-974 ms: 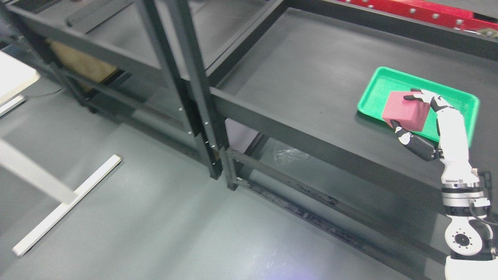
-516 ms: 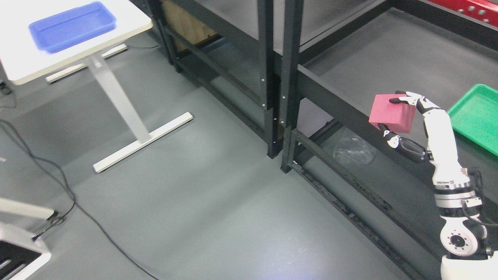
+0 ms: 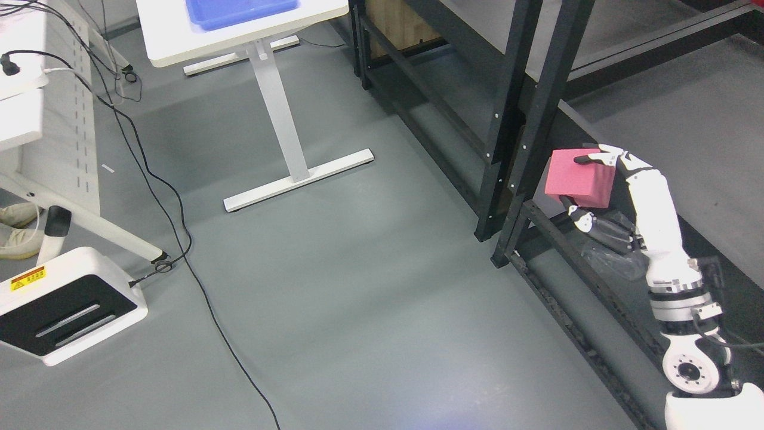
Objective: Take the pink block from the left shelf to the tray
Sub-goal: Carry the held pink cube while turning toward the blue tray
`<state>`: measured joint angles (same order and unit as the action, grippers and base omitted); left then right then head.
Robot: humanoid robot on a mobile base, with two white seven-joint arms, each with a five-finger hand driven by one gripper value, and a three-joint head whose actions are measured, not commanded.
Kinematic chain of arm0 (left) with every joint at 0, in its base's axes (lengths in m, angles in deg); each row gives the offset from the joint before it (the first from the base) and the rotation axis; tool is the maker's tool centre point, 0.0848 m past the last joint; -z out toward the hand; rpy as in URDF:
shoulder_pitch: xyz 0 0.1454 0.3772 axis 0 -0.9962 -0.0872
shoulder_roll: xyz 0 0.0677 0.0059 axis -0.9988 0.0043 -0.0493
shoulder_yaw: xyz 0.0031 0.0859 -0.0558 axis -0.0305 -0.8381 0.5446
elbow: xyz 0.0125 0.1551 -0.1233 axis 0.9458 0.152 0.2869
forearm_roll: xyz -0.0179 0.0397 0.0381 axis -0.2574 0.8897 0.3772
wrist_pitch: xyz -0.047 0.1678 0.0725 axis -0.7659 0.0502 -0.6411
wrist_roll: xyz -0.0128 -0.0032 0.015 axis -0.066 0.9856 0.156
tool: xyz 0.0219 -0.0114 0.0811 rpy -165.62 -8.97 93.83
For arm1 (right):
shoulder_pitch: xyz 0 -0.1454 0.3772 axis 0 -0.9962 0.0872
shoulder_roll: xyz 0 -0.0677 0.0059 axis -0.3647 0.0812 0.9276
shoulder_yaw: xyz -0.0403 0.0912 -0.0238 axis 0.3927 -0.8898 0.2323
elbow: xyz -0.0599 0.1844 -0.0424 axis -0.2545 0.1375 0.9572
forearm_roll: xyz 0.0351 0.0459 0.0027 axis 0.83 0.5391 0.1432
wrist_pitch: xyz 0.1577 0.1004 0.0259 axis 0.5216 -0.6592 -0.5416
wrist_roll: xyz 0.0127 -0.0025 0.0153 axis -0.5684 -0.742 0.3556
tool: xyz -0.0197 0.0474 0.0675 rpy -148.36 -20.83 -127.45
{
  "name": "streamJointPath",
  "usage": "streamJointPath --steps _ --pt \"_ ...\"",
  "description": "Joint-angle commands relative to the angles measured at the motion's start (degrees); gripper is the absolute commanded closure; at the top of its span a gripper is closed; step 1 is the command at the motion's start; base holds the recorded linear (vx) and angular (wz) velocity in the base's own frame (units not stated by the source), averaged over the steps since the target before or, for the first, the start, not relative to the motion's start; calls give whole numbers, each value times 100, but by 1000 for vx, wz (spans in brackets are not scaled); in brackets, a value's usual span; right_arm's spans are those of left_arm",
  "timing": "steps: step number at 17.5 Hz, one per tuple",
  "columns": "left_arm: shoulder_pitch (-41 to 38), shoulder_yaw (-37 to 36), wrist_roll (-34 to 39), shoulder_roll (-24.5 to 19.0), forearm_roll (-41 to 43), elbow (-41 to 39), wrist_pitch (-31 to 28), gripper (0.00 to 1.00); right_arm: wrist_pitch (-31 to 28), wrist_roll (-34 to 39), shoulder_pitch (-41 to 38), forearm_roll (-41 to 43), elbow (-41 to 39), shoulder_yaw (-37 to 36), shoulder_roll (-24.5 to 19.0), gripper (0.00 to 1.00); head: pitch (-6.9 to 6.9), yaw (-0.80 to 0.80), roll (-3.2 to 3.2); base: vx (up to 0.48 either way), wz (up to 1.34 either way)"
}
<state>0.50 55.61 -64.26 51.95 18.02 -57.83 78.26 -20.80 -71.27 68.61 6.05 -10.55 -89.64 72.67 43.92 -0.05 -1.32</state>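
A pink block [image 3: 579, 179] is held in the air by my right hand [image 3: 588, 188], whose fingers clamp it from above and below. It hangs in front of the black shelf's [image 3: 537, 101] front rail, over the floor's edge. My white right arm [image 3: 659, 233] rises from the lower right corner. A blue tray [image 3: 239, 11] lies on the white table [image 3: 179, 42] at the top, far to the left of the block. The left arm is out of view.
The white table stands on a T-shaped leg [image 3: 292, 161]. Black cables [image 3: 179, 239] trail across the grey floor. A white and black device [image 3: 65, 304] sits at the lower left. Crumpled clear plastic [image 3: 609, 257] lies under the shelf.
The camera has swung left: the green tray has left the picture, and the white table with the blue tray has come in. The block stays in my right hand.
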Motion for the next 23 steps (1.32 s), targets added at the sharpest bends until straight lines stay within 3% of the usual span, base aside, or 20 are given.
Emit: streamJointPath --steps 1,11,23 --pt "0 0 1 -100 0 -100 27 0 96 61 62 2 -7 368 -191 95 0 0 0 -18 251" --pt "0 0 1 -100 0 -100 19 0 176 61 53 2 -15 439 -217 95 0 0 0 60 305" --pt "0 0 1 -100 0 -100 19 0 202 70 106 2 -7 456 -270 95 1 0 0 271 137"
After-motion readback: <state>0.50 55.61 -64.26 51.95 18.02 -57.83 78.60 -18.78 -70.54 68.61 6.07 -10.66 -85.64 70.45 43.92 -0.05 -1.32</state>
